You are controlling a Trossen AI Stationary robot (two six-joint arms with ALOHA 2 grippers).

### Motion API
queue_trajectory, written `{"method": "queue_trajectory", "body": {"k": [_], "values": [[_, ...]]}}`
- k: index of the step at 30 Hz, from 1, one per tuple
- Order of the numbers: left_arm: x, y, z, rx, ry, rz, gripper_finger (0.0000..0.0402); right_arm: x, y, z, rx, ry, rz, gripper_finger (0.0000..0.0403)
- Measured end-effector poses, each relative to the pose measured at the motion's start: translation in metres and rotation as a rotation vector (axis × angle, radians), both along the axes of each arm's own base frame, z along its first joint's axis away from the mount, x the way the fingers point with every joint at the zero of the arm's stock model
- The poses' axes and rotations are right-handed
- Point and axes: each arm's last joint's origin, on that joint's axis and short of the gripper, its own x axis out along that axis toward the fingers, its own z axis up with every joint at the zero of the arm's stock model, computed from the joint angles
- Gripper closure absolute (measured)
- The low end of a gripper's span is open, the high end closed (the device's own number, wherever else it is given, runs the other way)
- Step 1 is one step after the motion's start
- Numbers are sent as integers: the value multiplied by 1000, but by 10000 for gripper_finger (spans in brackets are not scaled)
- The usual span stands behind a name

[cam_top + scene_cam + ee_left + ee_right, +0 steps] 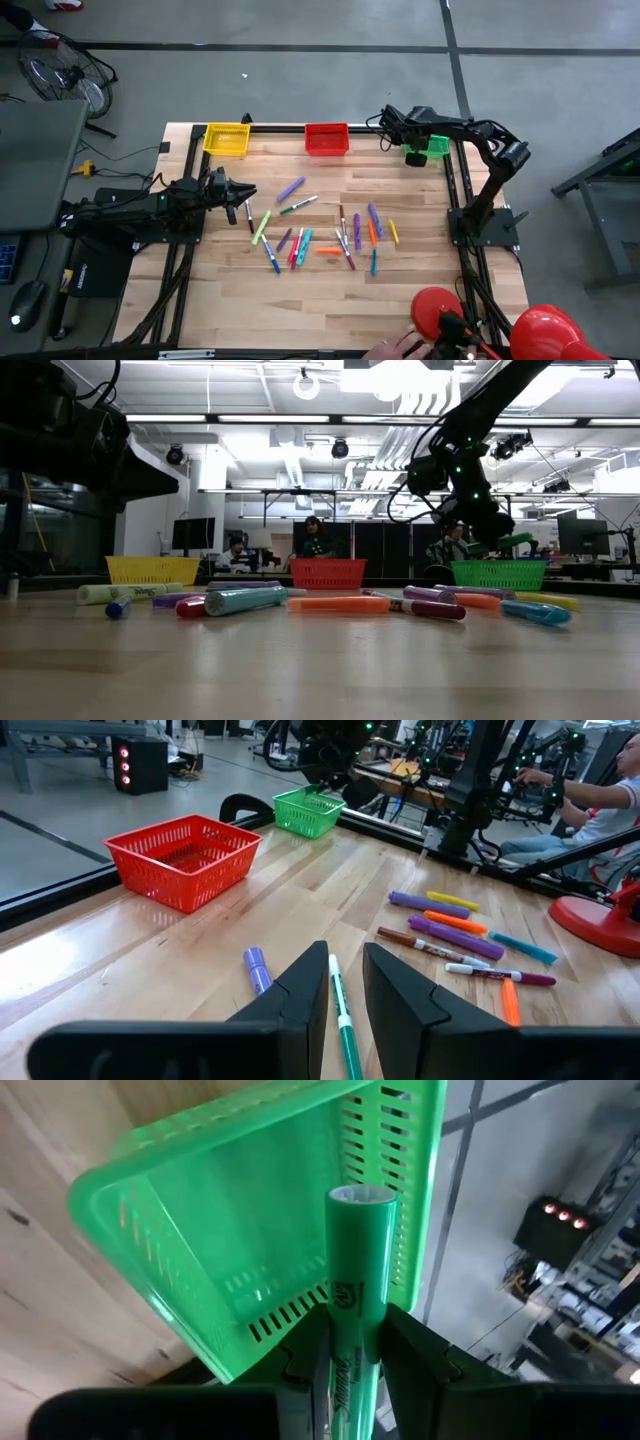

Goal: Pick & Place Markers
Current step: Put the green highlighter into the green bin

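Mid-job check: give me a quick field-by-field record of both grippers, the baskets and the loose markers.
right gripper: shut on green marker, held over green basket at the table's far right corner
left gripper: empty, fingers slightly apart, waiting at the table's left side
yellow basket: far edge, left
red basket: far edge, middle, looks empty
loose markers: scattered mid-table, many colours
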Motion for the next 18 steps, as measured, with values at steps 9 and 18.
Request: {"method": "queue_trajectory", "body": {"k": [9,18], "values": [[0,0,0,0,0,-1,337,-3,-2,0,18,28,22,336],[0,0,0,0,0,-1,337,-6,-8,-3,-4,60,9,336]]}}
